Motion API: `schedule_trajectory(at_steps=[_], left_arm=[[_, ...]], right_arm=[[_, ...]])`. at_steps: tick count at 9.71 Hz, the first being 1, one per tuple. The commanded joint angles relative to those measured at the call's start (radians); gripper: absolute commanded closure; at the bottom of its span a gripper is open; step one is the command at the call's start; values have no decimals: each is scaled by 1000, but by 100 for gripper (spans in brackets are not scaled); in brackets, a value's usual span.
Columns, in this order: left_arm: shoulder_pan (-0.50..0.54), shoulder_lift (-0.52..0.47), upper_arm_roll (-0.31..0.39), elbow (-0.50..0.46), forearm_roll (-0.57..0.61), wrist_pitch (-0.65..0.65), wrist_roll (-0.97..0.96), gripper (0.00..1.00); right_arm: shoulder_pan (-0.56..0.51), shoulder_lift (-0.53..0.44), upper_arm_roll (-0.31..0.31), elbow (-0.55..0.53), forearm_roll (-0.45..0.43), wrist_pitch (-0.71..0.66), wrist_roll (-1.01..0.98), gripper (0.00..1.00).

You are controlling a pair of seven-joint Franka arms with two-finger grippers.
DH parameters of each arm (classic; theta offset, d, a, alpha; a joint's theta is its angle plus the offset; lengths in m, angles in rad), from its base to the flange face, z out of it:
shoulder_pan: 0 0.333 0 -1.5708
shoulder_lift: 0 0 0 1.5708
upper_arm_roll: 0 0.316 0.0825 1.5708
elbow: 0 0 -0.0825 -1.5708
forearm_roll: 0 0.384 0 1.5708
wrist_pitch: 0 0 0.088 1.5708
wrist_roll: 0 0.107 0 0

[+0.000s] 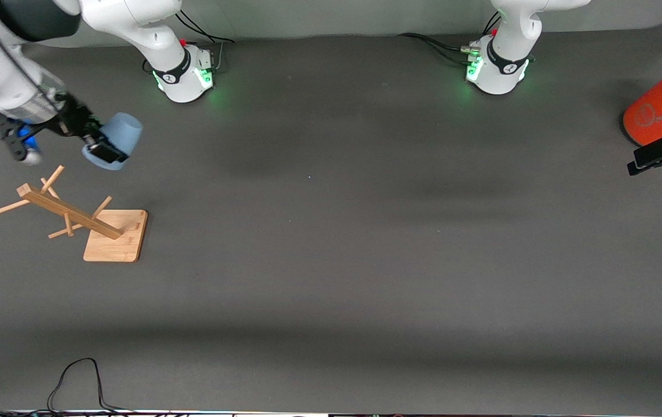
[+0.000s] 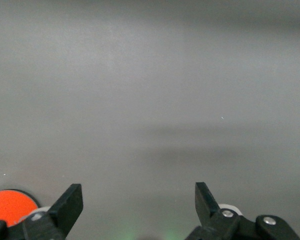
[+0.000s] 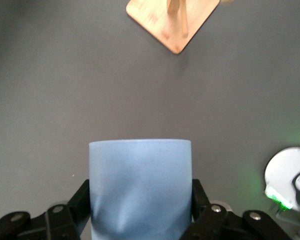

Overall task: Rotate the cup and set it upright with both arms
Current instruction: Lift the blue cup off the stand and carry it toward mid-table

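One arm has it: right gripper (image 1: 101,149) clenched on the cup (image 1: 117,141), held aloft beside the wooden rack (image 1: 70,217). Left gripper (image 2: 138,206) waits at the left arm's end of the table, jaws released; bring the cup toward mid-table and keep the base exposed for its grasp.

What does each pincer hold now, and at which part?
The right pincer holds the blue cup in the air by its sides, one finger on each side. The left pincer is open and holds nothing.
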Motion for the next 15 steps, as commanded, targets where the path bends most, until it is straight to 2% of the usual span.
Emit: schedule_trajectory(at_steps=[1, 3, 6, 9, 11, 13, 15], left_arm=[[-31, -4, 4, -6, 17, -34, -1, 0], [-34, -4, 3, -6, 49, -22, -1, 0], [-55, 11, 3, -8, 51, 18, 1, 0], [-55, 14, 3, -14, 51, 21, -1, 0], [-52, 30, 3, -23, 51, 27, -12, 0], [-55, 31, 4, -25, 54, 40, -19, 0], [-55, 36, 4, -26, 54, 43, -21, 0]], right_arm=[[139, 47, -5, 41, 7, 1, 233, 53], [279, 197, -5, 164, 24, 17, 458, 54], [406, 434, -5, 345, 88, 83, 752, 55], [552, 716, -7, 541, 79, 157, 1054, 56], [583, 888, -5, 682, 78, 163, 1192, 56], [620, 1019, -7, 758, 78, 192, 1269, 56], [657, 1094, -7, 761, 76, 255, 1297, 56]])
